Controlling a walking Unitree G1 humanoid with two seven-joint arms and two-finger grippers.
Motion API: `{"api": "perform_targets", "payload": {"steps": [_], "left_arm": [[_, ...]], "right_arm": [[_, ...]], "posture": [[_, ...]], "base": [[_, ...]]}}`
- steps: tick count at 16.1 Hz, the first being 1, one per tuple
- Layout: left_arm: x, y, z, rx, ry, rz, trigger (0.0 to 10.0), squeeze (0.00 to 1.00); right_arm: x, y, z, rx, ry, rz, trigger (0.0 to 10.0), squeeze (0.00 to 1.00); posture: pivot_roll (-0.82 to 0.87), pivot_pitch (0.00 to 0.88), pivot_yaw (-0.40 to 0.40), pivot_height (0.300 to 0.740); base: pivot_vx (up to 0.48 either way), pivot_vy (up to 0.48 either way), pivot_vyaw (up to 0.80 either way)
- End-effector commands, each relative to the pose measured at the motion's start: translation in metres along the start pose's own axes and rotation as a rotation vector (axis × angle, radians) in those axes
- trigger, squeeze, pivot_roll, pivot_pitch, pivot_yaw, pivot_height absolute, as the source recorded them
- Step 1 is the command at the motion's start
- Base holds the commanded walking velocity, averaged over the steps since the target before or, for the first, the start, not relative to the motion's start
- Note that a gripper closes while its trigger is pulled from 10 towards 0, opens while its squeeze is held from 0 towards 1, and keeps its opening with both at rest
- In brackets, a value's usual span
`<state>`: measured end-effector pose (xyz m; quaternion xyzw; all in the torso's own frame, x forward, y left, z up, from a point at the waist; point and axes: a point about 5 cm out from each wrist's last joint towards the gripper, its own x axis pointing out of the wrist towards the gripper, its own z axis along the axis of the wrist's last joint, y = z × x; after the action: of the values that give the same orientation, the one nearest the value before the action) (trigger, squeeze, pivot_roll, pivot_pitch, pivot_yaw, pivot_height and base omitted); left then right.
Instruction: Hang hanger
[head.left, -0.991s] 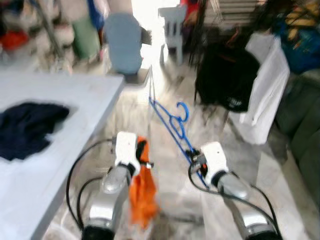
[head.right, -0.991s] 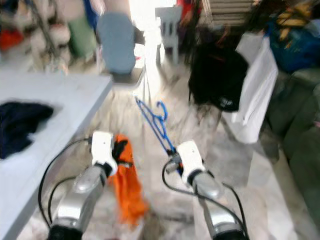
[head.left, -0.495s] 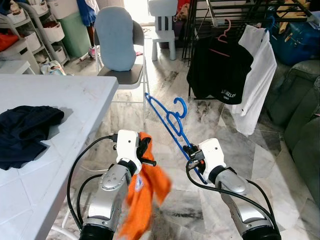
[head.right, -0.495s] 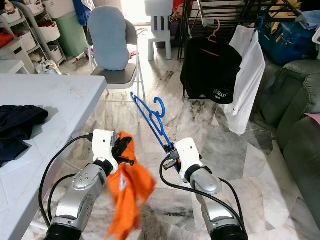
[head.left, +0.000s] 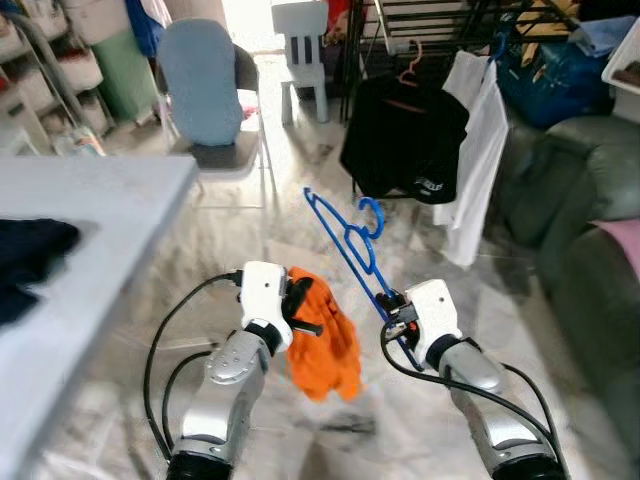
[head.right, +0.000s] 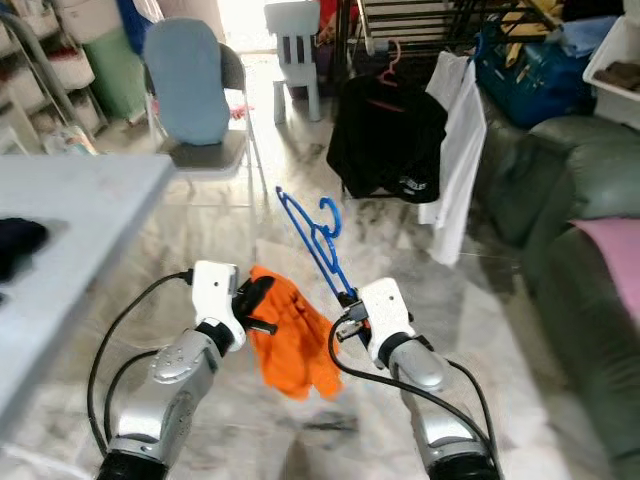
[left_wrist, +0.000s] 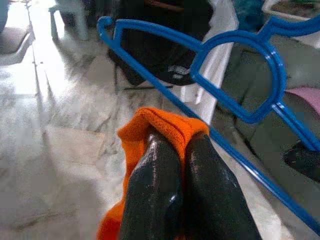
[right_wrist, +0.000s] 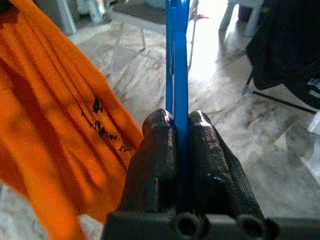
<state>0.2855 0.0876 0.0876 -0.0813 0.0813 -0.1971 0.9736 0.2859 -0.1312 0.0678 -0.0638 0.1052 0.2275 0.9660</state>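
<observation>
**Blue hanger and orange garment carried toward the rack**

Blue plastic, the hanger (head.left: 352, 240) was clamped by one of its sloping shoulder arms between the closed fingers of the right gripper (right_wrist: 176, 137), so its hook rose up and away from the robot, pointing toward the clothes rack (head.left: 420, 25) ahead. Just left of the hanger, the left gripper (left_wrist: 172, 150) had its fingers pinched on a fold of the orange garment (head.left: 322, 340), which hung loose below. Holding each in its own gripper probably kept both ready for dressing and hanging.

Beyond the hanger, a black shirt (head.left: 400, 135) and a white shirt (head.left: 470, 150) hung on the rack. The floor (head.left: 300, 220) under the hanger was pale marble tile. Far left of it stood a white table (head.left: 90, 230); behind, a grey chair (head.left: 205, 90); to its right, a green sofa (head.left: 580, 200).
</observation>
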Motion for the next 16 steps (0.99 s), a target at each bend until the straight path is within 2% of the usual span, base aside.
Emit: {"api": "perform_targets", "payload": {"steps": [1,7,9,14,16], "left_arm": [[0.0000,0.0039,0.0075,-0.004,-0.031,0.019,10.0,0.00],[-0.0007,0.0028,0.0101,-0.002,-0.053,-0.010,10.0,0.00],[-0.0008,0.0023,0.0110,-0.007,-0.064,-0.018,10.0,0.00],[-0.0017,0.0012,0.0098,-0.008,-0.060,-0.031,10.0,0.00],[-0.0016,0.0008,0.0099,-0.008,-0.060,-0.036,10.0,0.00]], "right_arm": [[0.0020,0.0038,0.0030,-0.006,-0.010,0.011,10.0,0.00],[0.0030,0.0027,0.0038,-0.008,-0.011,0.007,10.0,0.00],[0.0030,0.0023,0.0043,-0.009,-0.012,0.006,10.0,0.00],[0.0022,0.0022,0.0044,-0.009,-0.014,0.005,10.0,0.00],[0.0022,0.0022,0.0045,-0.009,-0.014,0.006,10.0,0.00]], "posture": [[-0.17,0.000,0.050,0.740],[-0.17,0.000,0.051,0.740],[-0.17,0.000,0.052,0.740],[-0.17,0.000,0.053,0.740],[-0.17,0.000,0.052,0.740]], "base": [[0.000,0.000,0.00],[0.000,0.000,0.00],[0.000,0.000,-0.65],[0.332,0.000,-0.72],[0.349,0.000,-0.21]]}}
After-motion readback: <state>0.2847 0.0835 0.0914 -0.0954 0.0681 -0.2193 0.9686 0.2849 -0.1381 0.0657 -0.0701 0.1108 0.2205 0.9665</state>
